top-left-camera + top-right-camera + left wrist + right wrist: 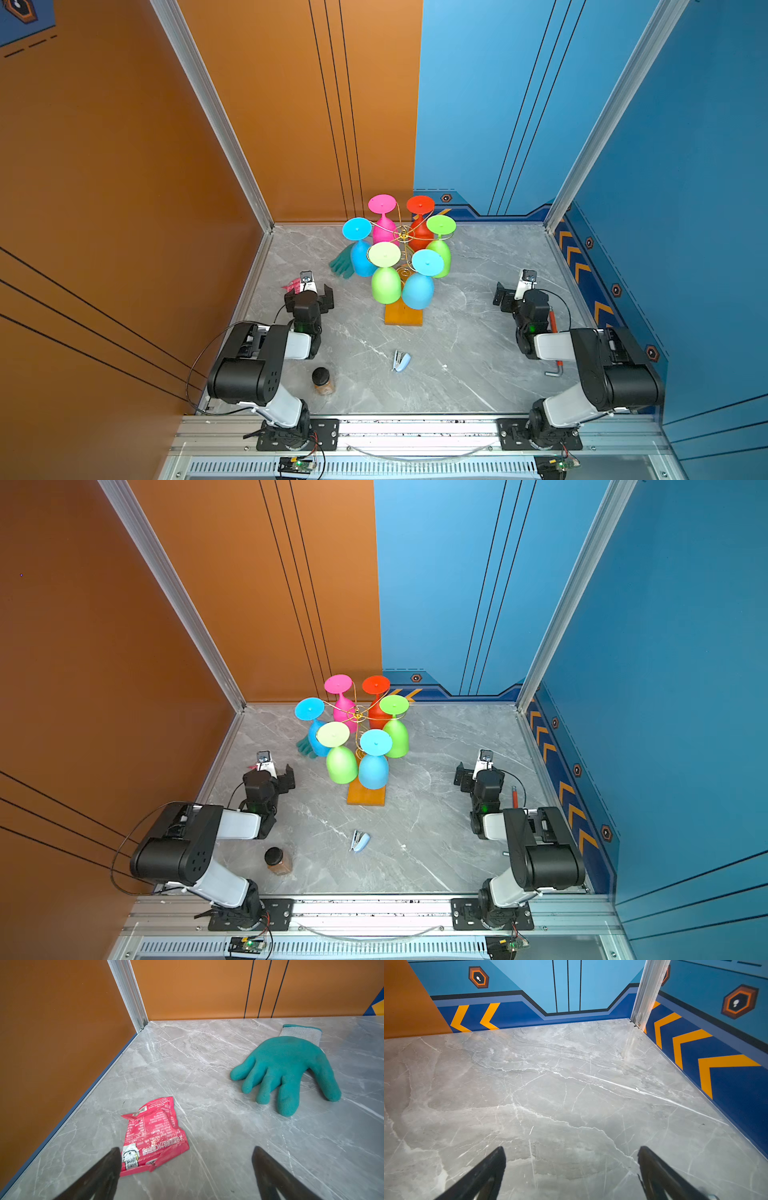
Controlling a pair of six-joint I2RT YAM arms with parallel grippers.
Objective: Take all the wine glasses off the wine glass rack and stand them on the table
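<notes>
The wine glass rack (402,319) (365,799), gold wire on an orange-brown wooden base, stands mid-table toward the back in both top views. Several plastic wine glasses hang from it bowl down: pink (382,222), red (419,232), green (441,255), and nearest the front a light green one (386,284) and a blue one (417,291). My left gripper (309,296) (187,1153) is open, low over the table left of the rack, apart from it. My right gripper (513,293) (571,1150) is open over bare table to the right. Neither wrist view shows the rack.
A teal glove (343,264) (286,1070) lies left of the rack. A red snack packet (151,1136) lies just ahead of my left fingers. A pale blue stapler (401,360), a black-lidded jar (323,380) and a red-handled tool (555,345) lie nearer the front. Walls enclose three sides.
</notes>
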